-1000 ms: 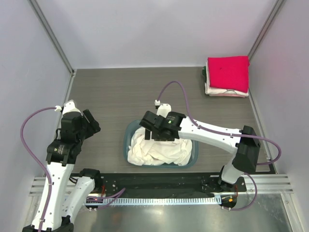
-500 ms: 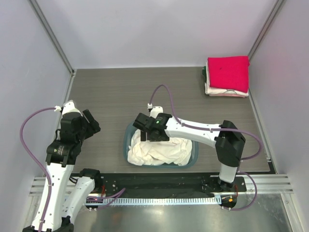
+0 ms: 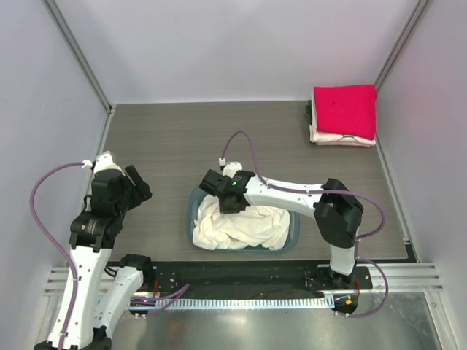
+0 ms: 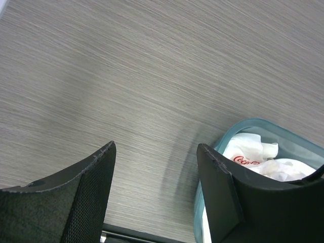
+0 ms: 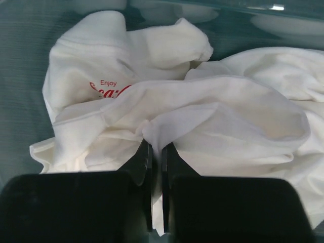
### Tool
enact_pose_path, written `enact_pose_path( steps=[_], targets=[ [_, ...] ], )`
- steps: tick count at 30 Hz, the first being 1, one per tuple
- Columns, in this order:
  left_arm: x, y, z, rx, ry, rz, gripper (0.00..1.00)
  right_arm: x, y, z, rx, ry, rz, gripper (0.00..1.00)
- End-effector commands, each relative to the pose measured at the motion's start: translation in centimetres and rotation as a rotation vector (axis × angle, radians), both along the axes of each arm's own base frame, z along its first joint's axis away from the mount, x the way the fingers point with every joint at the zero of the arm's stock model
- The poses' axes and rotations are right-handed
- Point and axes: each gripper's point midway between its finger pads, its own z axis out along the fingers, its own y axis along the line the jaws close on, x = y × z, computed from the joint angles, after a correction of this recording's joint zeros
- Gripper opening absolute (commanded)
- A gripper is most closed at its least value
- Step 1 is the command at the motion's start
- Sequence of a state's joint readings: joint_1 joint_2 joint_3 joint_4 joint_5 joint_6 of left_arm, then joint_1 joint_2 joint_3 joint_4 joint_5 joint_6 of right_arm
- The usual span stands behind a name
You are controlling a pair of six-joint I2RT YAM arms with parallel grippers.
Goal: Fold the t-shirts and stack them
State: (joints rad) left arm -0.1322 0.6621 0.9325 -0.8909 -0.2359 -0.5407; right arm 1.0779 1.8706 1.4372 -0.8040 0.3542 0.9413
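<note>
Table (image 3: 160, 138): grey wood-grain, both arms at the near edge. Teal tub (image 3: 191, 215) sits near-centre on it, just in front of the arm bases.

The cream-white t-shirt (image 3: 244, 227) is crumpled inside the tub and fills most of it. Its red print (image 5: 109, 90) is partly showing towards the left. The finished stack is at the far right corner, well apart from the tub: the pinkish-red t-shirt (image 3: 344, 109) lies folded on top of the pale folded ones (image 3: 339, 140).

My right pincer (image 5: 156, 147) is down in the tub with its jaws squeezed together, and it looks to have a thin ridge of the cream-white t-shirt nipped at the very tips. My left pincer (image 4: 156, 149) hovers over bare table left of the tub, jaws well apart, holding nothing.

Risks as I judge them:
- The grip is only a shallow tip pinch on one fold, so the cloth could slide out when I lift.
- I can't tell which part of the shirt I have, so it may come up bunched or twisted and be hard to lay flat.
- Cloth draped against the tub wall could drag the light tub along or tip it.
- The left pincer is too far off to steady anything.
</note>
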Motion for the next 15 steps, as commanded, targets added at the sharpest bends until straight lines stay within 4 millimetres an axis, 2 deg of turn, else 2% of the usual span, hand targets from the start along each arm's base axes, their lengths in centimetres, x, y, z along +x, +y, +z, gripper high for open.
enact_pose_path(
  steps=[1,2,3,4,5,6,7,8,9,10,12,13,14,15],
  targets=[
    [0.4,0.3,0.5,0.008,-0.021,0.011,0.67,1.8,0.9,8.6,0.121,-0.151,0.018,0.01],
    [0.4,0.2,0.4,0.007,-0.019,0.008,0.68,2.6,1.4,12.9,0.176,-0.214,0.014,0.01],
    [0.5,0.1,0.4,0.005,-0.020,0.002,0.68,2.9,-1.0,15.8,0.124,-0.274,0.002,0.01],
    [0.5,0.0,0.3,0.004,-0.017,0.000,0.70,3.1,-2.0,18.6,0.124,-0.322,-0.012,0.01],
    [0.5,0.0,0.3,0.003,-0.015,0.000,0.70,3.8,-2.7,24.5,0.197,-0.417,-0.051,0.01],
    [0.6,-0.1,0.2,0.002,-0.014,-0.006,0.70,3.8,-4.2,27.3,0.203,-0.465,-0.072,0.01],
    [0.6,-0.2,0.2,-0.002,-0.011,-0.014,0.70,3.3,-7.2,30.3,0.179,-0.522,-0.096,0.01],
    [0.7,-0.3,0.1,-0.004,-0.007,-0.018,0.70,2.9,-8.8,35.0,0.272,-0.591,-0.126,0.01],
    [0.7,-0.4,0.0,-0.006,-0.002,-0.021,0.70,2.3,-10.3,37.1,0.304,-0.626,-0.136,0.01],
    [0.8,-0.8,-0.1,-0.017,-0.001,-0.040,0.70,1.3,-13.0,39.9,0.365,-0.679,-0.160,0.01],
    [1.3,-1.9,-0.5,-0.038,0.006,-0.098,0.71,0.1,-16.2,42.5,0.430,-0.743,-0.195,0.01],
    [1.4,-3.1,-0.7,-0.075,0.020,-0.157,0.70,-1.4,-19.4,44.2,0.492,-0.784,-0.221,0.01],
    [1.5,-3.5,-0.9,-0.084,0.033,-0.175,0.70,-1.6,-21.3,44.4,0.479,-0.816,-0.264,0.01],
    [1.7,-3.8,-1.2,-0.091,0.050,-0.189,0.70,-1.7,-22.3,43.4,0.445,-0.820,-0.279,0.01]
  ],
)
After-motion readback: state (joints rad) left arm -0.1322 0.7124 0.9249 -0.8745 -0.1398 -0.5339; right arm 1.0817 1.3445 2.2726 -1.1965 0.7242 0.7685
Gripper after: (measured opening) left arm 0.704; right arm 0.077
